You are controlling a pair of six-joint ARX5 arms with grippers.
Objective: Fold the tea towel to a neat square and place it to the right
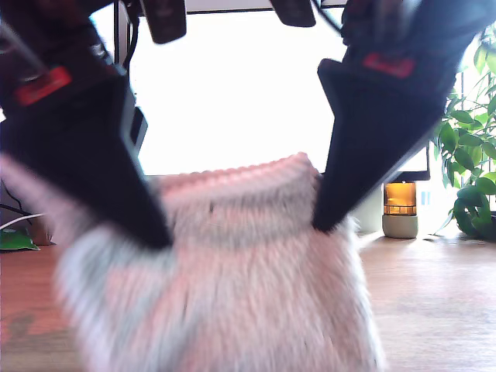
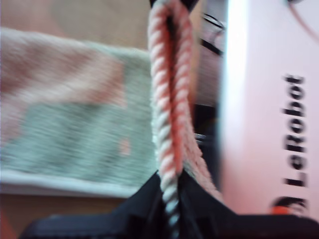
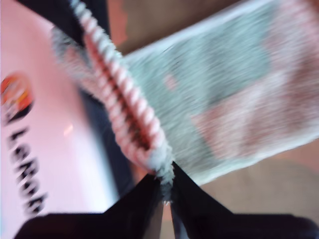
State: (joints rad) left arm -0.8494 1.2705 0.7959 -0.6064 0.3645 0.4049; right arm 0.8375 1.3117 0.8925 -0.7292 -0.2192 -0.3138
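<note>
While the tea towel (image 1: 225,287) hangs lifted over the wooden desk (image 1: 434,310), its corded hem (image 2: 169,99) runs doubled into each claw. My first claw (image 2: 169,199) is pinched tight on that hem; my second claw (image 3: 165,191) likewise grips the hem's end. Behind the towel glows a small lamp (image 1: 400,209).

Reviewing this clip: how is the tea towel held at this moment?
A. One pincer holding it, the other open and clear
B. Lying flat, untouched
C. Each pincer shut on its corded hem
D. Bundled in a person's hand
C: each wrist view shows the tea towel with its corded hem clamped in my first pincer and my second pincer.
</note>
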